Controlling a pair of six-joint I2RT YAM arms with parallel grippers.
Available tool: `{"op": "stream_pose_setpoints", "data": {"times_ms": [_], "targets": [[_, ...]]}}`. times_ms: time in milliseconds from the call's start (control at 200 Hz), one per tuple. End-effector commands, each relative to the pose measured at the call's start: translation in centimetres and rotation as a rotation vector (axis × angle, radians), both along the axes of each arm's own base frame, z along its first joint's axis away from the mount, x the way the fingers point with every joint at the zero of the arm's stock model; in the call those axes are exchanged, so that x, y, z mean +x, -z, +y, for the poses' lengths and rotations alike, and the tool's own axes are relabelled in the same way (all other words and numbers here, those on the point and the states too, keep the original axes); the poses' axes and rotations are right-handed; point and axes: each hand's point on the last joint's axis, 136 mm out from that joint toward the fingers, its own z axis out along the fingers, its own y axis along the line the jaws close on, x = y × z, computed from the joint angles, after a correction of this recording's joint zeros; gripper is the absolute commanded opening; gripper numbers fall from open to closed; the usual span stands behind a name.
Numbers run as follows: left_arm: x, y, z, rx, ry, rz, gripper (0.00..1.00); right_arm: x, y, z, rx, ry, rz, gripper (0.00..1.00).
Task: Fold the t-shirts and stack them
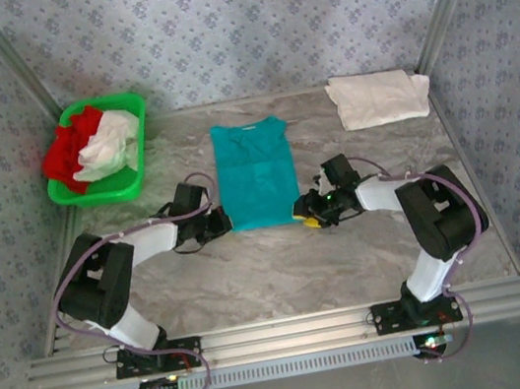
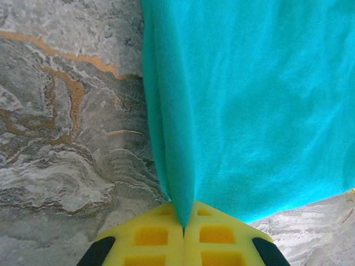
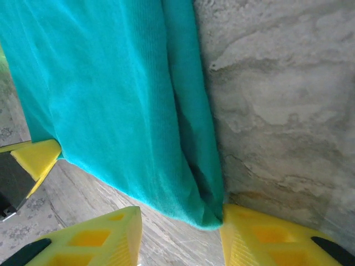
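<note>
1. At the far left, a green basket (image 1: 105, 194) holds a red t-shirt (image 1: 63, 152) and a white t-shirt (image 1: 110, 145), both crumpled and not yet folded
2. The left gripper (image 2: 183, 224) is clamped on the near-left corner of the teal t-shirt (image 1: 255, 175); in its wrist view we see the yellow pads pressed together with a ridge of cloth pinched between them
3. The teal t-shirt lies flat in the middle of the tabletop (image 1: 283, 270), between the two arms, collar at the far end, and its long sides look folded in to make a narrow strip; we judge the step in hand to be taking the near hem up toward the collar
4. The right gripper (image 3: 180, 213) sits at the near-right corner with its jaws apart; the tip of the cloth lies between them and touches one finger, but nothing is clamped
5. We see the main risk here: if the left arm lifts before the right side closes, the hem rises on one corner only, the strip skews and the side folds may fall open; the right jaws may also catch just the top layer or the very tip, and the cloth could slip out mid-fold
6. At the far right, a folded white t-shirt (image 1: 379, 98) rests well apart from the teal one; a crooked fold would stack badly on it
</note>
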Motion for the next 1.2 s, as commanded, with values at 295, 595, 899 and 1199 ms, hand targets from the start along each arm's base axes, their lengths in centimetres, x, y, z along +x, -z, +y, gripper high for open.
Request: {"op": "stream_pose_setpoints", "data": {"times_ms": [295, 595, 899, 1199], "targets": [[0.3, -1.6, -0.4, -0.007, 0.001, -0.033, 0.00, 1.8, -0.4, 0.2, -0.025, 0.036, -0.024, 0.16], [-0.5, -2.0, -0.6, -0.020, 0.014, -0.042, 0.00, 0.1, -1.0, -0.4, -0.038, 0.006, -0.026, 0.00], [-8.6, -0.2, 0.0, 0.035, 0.017, 0.033, 0.00, -8.3, 0.5, -0.9, -0.087, -0.070, 0.043, 0.00], [-9.0, -7.9, 0.6, -0.021, -0.043, -0.178, 0.00, -7.5, -7.8, -2.9, -0.052, 0.040, -0.205, 0.00]]}}
